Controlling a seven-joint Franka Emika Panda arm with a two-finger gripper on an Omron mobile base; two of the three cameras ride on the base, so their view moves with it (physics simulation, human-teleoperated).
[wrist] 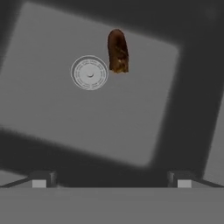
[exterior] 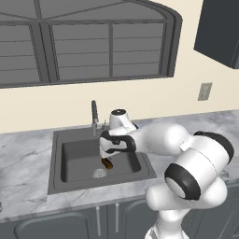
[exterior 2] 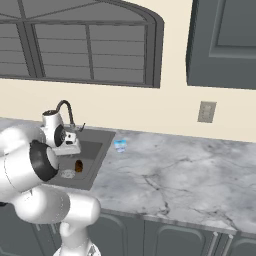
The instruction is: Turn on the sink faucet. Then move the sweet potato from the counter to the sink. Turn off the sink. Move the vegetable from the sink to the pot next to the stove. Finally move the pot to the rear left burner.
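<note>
Hovering above the sink (exterior: 56, 161), the gripper (wrist: 111, 179) points straight down into the basin with its jaws spread as wide as they go and nothing between them. And there is the sweet potato (wrist: 117, 51), lying on the basin floor just beside the round drain (wrist: 89, 72) — close to it, though whether the two touch is hard to call from the hand view. That spot makes sense: the vegetable sits in the bottom of the basin so water from the faucet (exterior: 94, 114) can reach it, and the faucet stands at the far rim, right behind the hand. No stream of water is visible in these views, so whether the tap is running cannot be told.

From the left base view the sweet potato (exterior: 108, 163) shows just below the hand, the arm bent forward over the near edge of the counter (exterior 2: 170, 175). From the right, the same brown shape (exterior 2: 78, 165) rests in the basin near the drain.

Wide jaws, empty, high over the basin — by my read the hand has let the vegetable go into the sink, and the step now in hand looks like the faucet handle, or else a reach down for the pickup. A small pale-blue object (exterior 2: 120, 145) sits on the counter just right of the sink, well clear of the work.
</note>
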